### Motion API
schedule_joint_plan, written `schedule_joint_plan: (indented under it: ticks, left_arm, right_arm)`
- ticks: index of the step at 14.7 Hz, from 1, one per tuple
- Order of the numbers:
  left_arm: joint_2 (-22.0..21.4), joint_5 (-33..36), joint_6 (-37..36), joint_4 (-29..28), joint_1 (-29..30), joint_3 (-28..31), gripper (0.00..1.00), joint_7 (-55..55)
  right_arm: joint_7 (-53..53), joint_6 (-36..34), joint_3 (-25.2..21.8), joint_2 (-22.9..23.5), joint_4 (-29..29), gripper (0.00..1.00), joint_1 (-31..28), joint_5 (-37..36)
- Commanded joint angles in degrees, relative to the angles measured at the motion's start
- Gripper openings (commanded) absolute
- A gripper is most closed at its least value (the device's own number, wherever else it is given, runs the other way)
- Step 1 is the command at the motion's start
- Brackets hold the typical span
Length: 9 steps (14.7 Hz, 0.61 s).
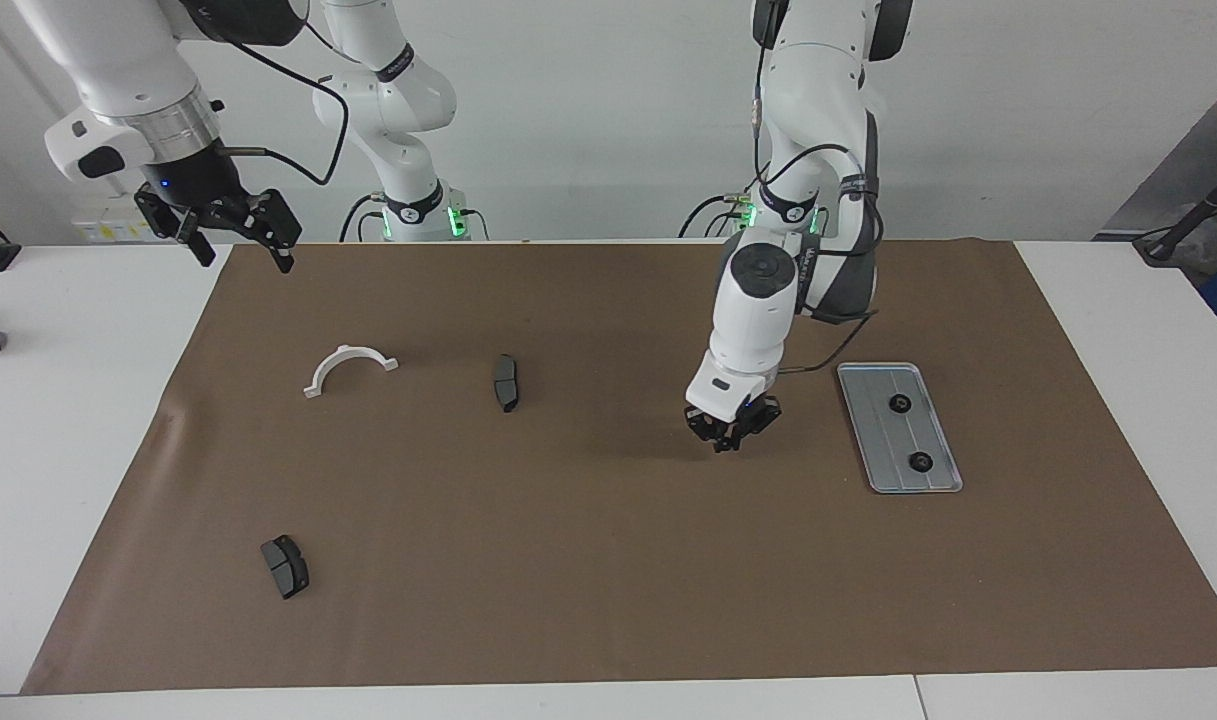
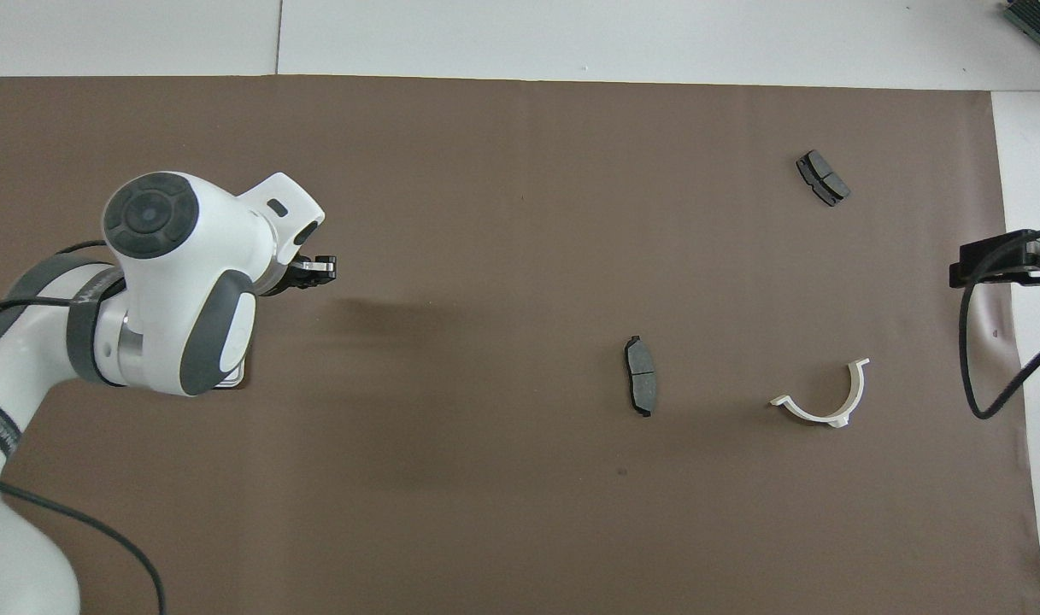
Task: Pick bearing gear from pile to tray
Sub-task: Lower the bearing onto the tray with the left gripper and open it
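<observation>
The left claw (image 1: 730, 441), pinched shut, whether on a gear I couldn't tell, hung over the brown mat just beside the tray (image 1: 871, 432), toward the left arm's end. The right claw (image 1: 236, 238) waited open.

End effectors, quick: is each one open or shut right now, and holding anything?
Left end effector: shut, over the mat beside the tray; whether it holds a gear cannot be told.
Right end effector: open, empty, waiting.
</observation>
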Motion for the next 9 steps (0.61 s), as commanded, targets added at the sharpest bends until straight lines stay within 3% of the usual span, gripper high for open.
schedule_joint_plan:
  ticks: [1, 5, 7, 9]
  left_arm:
    - [-4.26, -0.52, 1.93, -5.97, 5.14, -0.63, 0.0, 5.7]
    - [-5.57, -0.87, 12.0, -12.46, 12.18, -0.72, 0.0, 13.18]
    - [-5.49, -0.87, 19.12, -15.71, 13.16, -0.72, 0.0, 13.27]
    - [-4.62, -0.87, 21.79, -16.78, 13.59, -0.72, 0.0, 13.36]
  right_arm:
    - [0.56, -1.53, 0.23, -0.15, 0.03, 1.0, -0.58, 1.0]
    - [0.64, -1.79, 0.23, -0.15, -0.15, 1.0, -0.67, 1.0]
    - [0.82, -1.88, 0.23, -0.15, -0.15, 1.0, -0.32, 1.0]
    - [0.65, -1.97, 0.23, -0.24, -0.23, 1.0, -0.4, 1.0]
